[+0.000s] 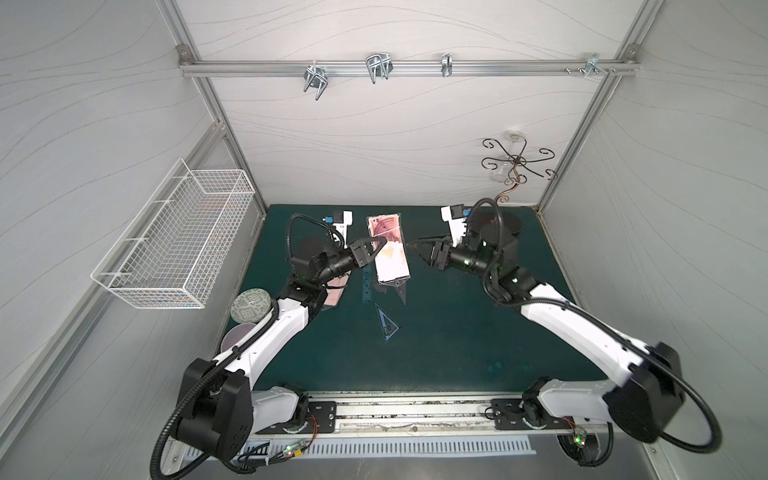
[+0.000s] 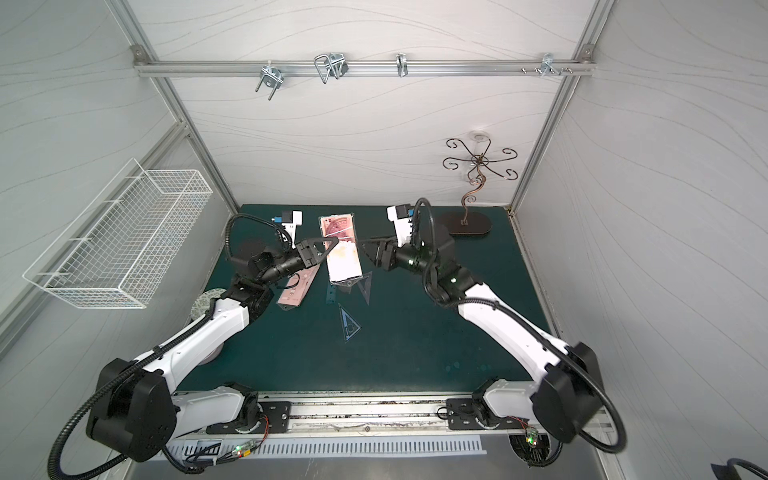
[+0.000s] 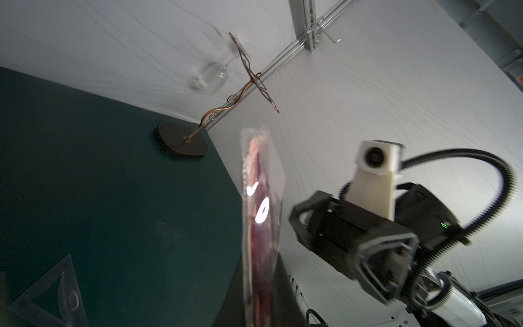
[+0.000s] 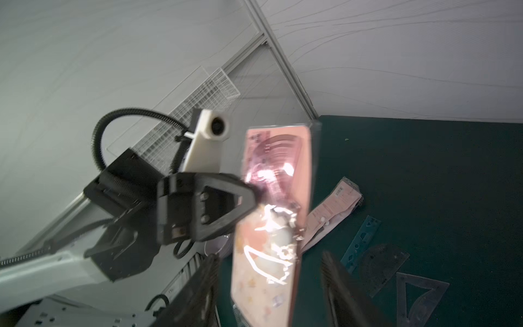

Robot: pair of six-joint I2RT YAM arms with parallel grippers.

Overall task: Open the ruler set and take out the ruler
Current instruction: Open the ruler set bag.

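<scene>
Two grippers flank the pouch. My left gripper is pinching its left edge, with one fingertip lost behind the plastic. My right gripper stands spread just off the right edge, not touching it. Glare washes out the pouch's print in the right wrist view. In the left wrist view the pouch is blurred, edge-on and cut off at the frame. I cannot tell whether its mouth is open. It hangs above the mat, long axis running from my side toward the back wall, dark red end farthest. Its near end covers part of a set square. Just beside that end, the blue ruler lies flat on the mat, pointing the same way.
</scene>
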